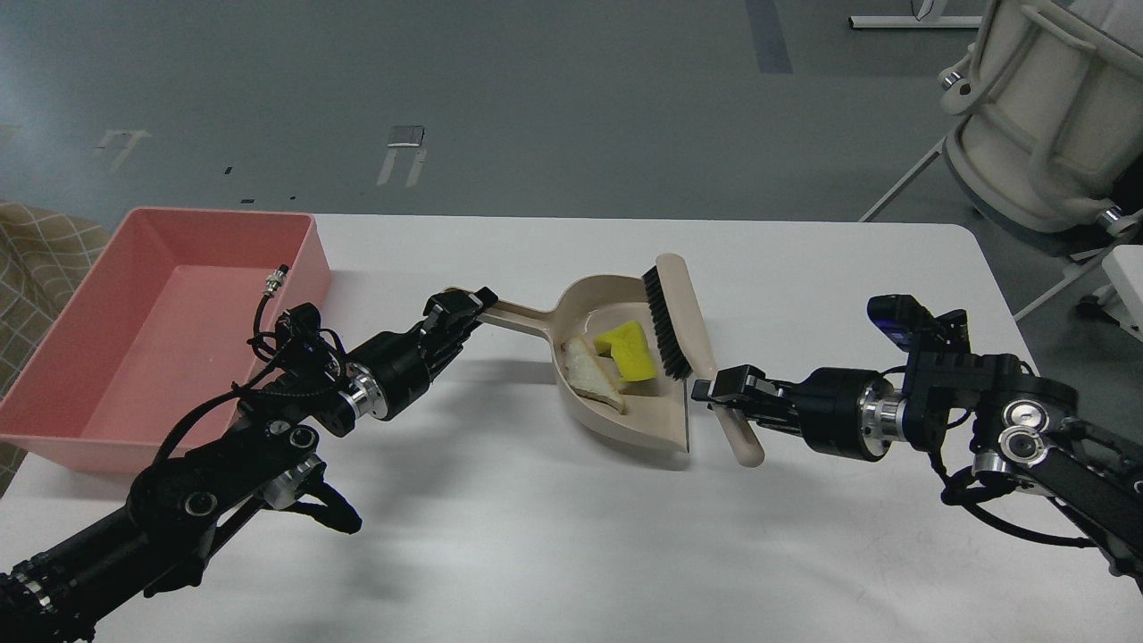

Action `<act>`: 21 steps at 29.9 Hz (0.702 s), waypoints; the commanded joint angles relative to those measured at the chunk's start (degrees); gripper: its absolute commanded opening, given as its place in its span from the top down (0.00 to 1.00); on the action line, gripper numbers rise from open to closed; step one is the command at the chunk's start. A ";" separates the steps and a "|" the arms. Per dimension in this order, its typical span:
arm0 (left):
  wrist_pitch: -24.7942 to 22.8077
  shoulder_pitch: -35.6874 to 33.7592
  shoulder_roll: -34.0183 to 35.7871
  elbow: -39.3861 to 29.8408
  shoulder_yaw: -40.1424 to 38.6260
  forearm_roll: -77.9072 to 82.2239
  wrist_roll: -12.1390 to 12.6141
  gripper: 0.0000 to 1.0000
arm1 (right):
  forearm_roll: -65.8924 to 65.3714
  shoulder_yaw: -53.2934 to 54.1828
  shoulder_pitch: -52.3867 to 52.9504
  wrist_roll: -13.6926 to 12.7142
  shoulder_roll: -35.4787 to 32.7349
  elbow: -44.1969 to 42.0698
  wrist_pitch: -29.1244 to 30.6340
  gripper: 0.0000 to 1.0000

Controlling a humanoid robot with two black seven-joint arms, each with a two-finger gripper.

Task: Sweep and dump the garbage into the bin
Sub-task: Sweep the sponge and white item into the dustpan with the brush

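The beige dustpan (625, 411) lies on the white table (571, 545) at the middle. Inside it lie the white bread slice (588, 371) and the yellow sponge (627, 350), touching each other. My left gripper (464, 308) is shut on the dustpan's long handle (522, 315). My right gripper (725, 393) is shut on the handle of the beige brush (686, 329). The brush's black bristles (663, 326) stand over the pan's open edge, against the sponge. The pink bin (134, 330) stands at the far left and holds nothing.
A white chair-like frame (1045, 116) stands beyond the table's far right corner. A patterned beige cloth (36, 246) shows left of the bin. A loose cable with a metal plug (272, 290) rises from my left arm near the bin's right wall.
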 commanded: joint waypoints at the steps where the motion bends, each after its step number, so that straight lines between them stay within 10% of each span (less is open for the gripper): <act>1: 0.01 0.01 -0.15 0.00 -0.60 -0.33 -0.03 1.00 | 0.14 1.79 -0.56 0.46 -3.02 0.03 0.01 1.00; 21: -0.17 -0.34 -1.65 -2.20 -1.48 -1.64 -2.31 1.00 | -0.04 3.90 -5.56 1.86 -11.45 -0.85 0.01 1.00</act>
